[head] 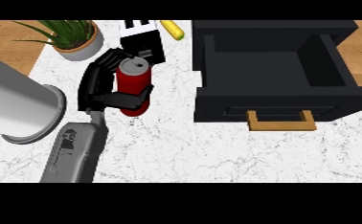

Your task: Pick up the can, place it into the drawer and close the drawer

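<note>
A red can [134, 76] with a silver top stands upright on the white marble counter, left of centre. My left hand [97, 85] is curled round it from the left: fingers wrap the far side and the thumb crosses its lower front. Whether the can is off the counter cannot be told. The black drawer [233, 109] sits open to the right, its inside bare, with a wooden handle [280, 121] on its front. My right hand shows nowhere.
A potted green plant [74, 39] stands at the back left. A black-and-white box [143, 43] and a yellow item [172, 29] lie just behind the can. A large grey cylinder [25, 104] fills the left edge. Bare wood [17, 50] borders the counter.
</note>
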Robot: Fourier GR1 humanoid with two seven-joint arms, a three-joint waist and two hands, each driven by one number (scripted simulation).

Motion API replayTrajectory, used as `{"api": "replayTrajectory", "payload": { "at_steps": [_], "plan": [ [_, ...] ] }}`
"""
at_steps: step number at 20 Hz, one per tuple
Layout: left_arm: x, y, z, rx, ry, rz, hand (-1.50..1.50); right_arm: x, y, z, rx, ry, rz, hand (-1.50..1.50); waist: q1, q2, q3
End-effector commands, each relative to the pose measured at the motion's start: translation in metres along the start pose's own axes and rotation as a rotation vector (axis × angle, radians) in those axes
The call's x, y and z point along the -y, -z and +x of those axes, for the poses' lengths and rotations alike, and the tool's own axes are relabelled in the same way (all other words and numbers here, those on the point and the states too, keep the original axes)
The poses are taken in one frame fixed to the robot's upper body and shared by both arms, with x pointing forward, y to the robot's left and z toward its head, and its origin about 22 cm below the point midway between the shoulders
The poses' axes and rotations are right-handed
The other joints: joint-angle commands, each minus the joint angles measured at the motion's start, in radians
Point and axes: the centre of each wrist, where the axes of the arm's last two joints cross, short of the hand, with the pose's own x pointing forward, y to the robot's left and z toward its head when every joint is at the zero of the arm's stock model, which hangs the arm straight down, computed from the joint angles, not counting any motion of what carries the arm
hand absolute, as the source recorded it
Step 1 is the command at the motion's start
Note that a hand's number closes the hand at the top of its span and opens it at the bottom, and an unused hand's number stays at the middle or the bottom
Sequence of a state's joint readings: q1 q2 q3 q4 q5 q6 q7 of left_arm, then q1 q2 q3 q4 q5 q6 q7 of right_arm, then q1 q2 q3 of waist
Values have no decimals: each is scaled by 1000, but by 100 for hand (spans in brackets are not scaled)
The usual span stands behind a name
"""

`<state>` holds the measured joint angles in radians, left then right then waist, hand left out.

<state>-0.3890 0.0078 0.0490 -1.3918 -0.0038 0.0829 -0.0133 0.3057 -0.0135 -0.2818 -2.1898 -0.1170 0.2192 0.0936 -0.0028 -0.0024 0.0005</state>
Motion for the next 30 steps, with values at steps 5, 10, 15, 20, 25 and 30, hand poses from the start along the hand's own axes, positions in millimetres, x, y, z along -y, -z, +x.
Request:
{"api": "replayTrajectory", "payload": {
  "at_steps": [5,10,15,20,25,30],
  "plan": [
    [71,21,56,22,26,-59,150,-7,-6,10,16,4,12,-150,-8,1,0],
    [117,37,93,60,45,-71,150,-7,-4,6,24,-2,-1,-150,-13,2,0],
    [148,61,132,85,54,-92,150,13,6,-3,4,-1,-14,-150,-18,4,0],
    [154,86,155,65,60,-108,150,-16,6,12,10,8,-11,-150,-12,3,0],
    [183,100,158,52,90,-99,150,1,2,11,18,-5,6,-150,-30,5,0],
    [197,113,170,30,106,-109,150,0,7,-9,-5,2,6,-150,-29,6,1]
  ]
}}
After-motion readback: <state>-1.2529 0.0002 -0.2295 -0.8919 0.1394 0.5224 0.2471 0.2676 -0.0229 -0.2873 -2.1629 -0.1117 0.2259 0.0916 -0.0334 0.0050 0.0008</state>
